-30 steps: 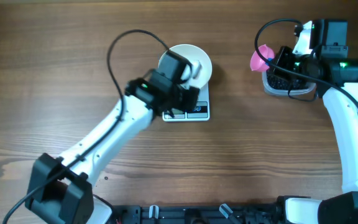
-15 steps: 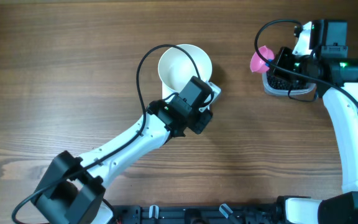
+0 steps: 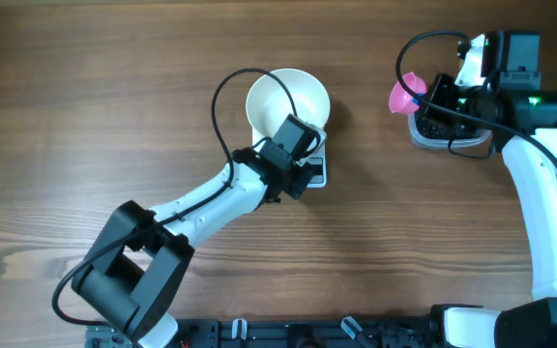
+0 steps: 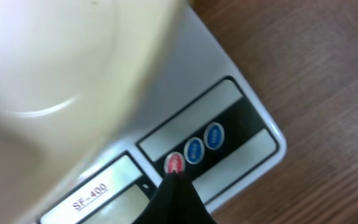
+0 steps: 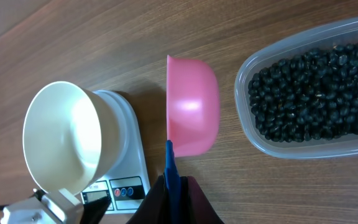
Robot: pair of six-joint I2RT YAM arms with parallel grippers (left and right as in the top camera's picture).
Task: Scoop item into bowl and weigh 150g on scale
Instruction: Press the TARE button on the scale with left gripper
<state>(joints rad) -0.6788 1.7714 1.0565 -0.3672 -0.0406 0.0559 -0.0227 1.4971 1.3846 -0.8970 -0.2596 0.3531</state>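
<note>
A: Where does the bowl sit?

B: The white bowl (image 3: 303, 97) stands on the scale (image 3: 317, 174), near the middle of the wooden tabletop (image 3: 114, 97). It covers the weighing platform, and the scale's front strip sticks out from under it. From overhead the bowl's inside shows plain white.

A: And the left tool?

B: The left tool (image 4: 176, 182) is drawn shut into a single dark point, with nothing in it. That point comes down on the scale's front panel, right at the lower edge of the red button (image 4: 174, 163). Two blue buttons (image 4: 194, 150) sit just beside the red one.

A: What about the right side?

B: The right tool (image 5: 173, 183) is clamped on the blue handle (image 5: 171, 163) of a pink scoop (image 5: 193, 106). The scoop is turned on its side, with its rounded back facing the wrist camera, so I cannot tell what is in it. It hangs over the tabletop just beside the clear tub (image 5: 303, 152) – on the side toward the scale.

A: And the beans?

B: The black beans (image 5: 309, 93) lie heaped in that tub, at the far right of the tabletop – well apart from the bowl.
</note>
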